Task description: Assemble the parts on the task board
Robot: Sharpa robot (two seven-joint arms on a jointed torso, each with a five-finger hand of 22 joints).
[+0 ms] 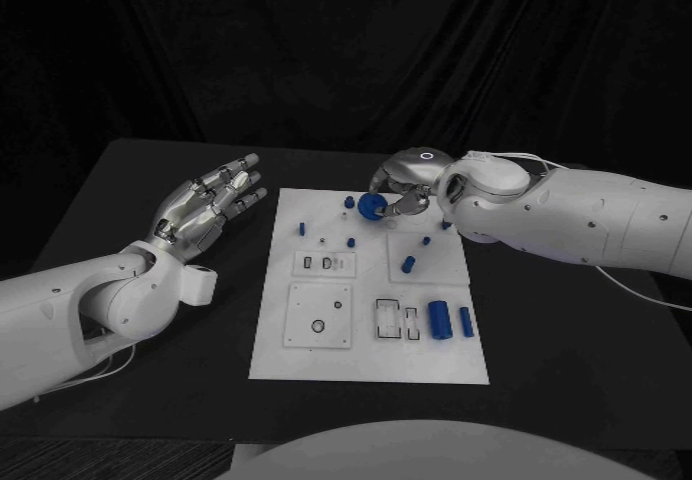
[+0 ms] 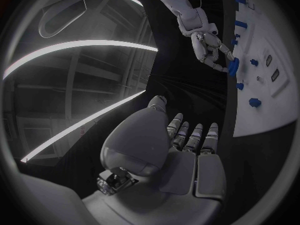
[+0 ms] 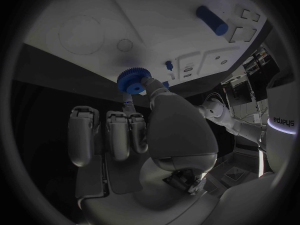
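Nearest you in the head view, at the board's six o'clock end, the task board [image 1: 433, 365] shows bare white plate; just above that, toward its four o'clock corner, two blue cylinders [image 1: 451, 322] lie side by side next to some rectangular slots. A square plate with a round hole [image 1: 319, 316] sits at about seven o'clock on the board.

Your left hand [image 1: 206, 205] hangs over the black table [image 1: 130, 180] off the board's ten o'clock corner, fingers straight and spread, holding nothing. The left wrist view confirms it: the left hand [image 2: 187, 150] is flat and released.

Your right hand [image 1: 408, 190] is over the board's twelve o'clock end, and it pinches a blue gear [image 1: 374, 205] between fingertips. In the right wrist view you see the blue gear [image 3: 132, 81] toothed, with a centre bore, held at the tips of the right hand [image 3: 153, 120] above the white plate; whether it touches the board you cannot tell.

Small blue pegs [image 1: 303, 228] stand scattered near the gear, and one short blue cylinder [image 1: 410, 265] lies around the board's centre, toward two o'clock.
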